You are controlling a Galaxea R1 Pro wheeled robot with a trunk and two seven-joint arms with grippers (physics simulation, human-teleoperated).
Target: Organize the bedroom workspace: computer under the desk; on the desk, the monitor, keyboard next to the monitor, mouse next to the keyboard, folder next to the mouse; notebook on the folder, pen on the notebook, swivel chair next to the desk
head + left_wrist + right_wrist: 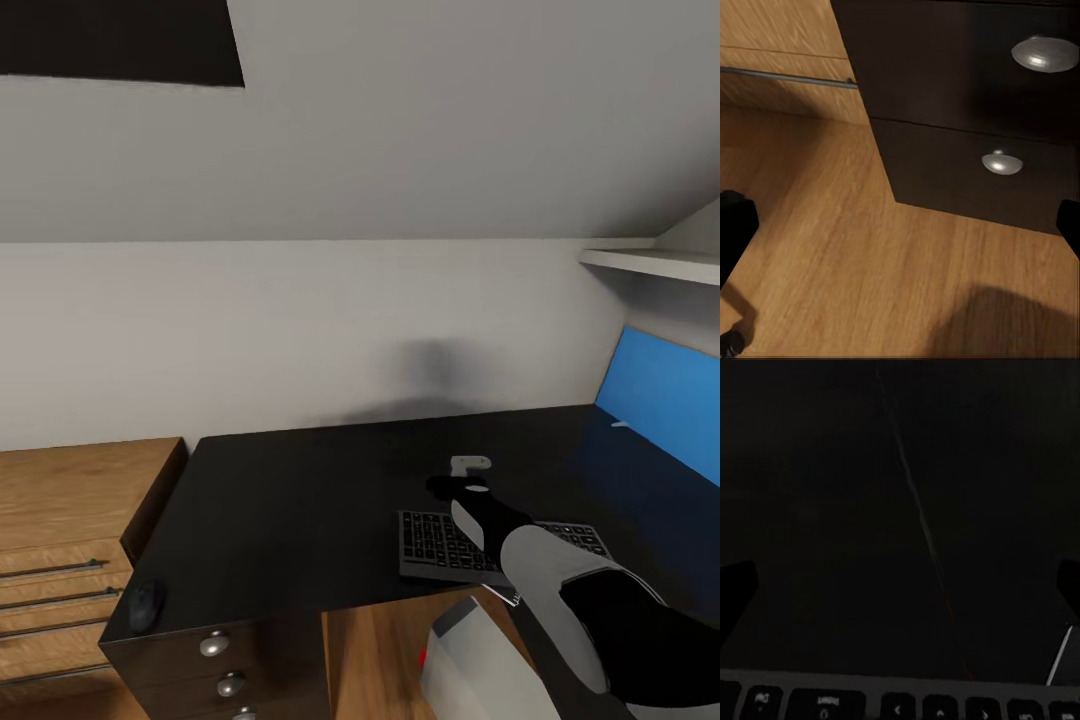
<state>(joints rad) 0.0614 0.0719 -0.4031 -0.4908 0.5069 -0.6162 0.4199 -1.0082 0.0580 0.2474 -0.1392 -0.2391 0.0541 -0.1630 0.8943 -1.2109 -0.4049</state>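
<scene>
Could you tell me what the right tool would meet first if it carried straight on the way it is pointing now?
Probably the bare black top of the desk, just past the keyboard; its wrist view looks along the fingers at that surface, though depth is hard to judge.

Our right arm point(560, 580) reaches forward over the keyboard point(440, 545), right gripper point(468, 470) past its far edge, fingers spread apart.

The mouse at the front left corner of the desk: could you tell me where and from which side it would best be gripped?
Probably across its two long sides, coming straight down from above. The mouse is small, rounded and lies flat on the desk at the corner above the drawer knobs, so only its flanks seem to offer the gripper opposing surfaces. The wooden chest stands close alongside, so a sideways approach looks cramped.
</scene>
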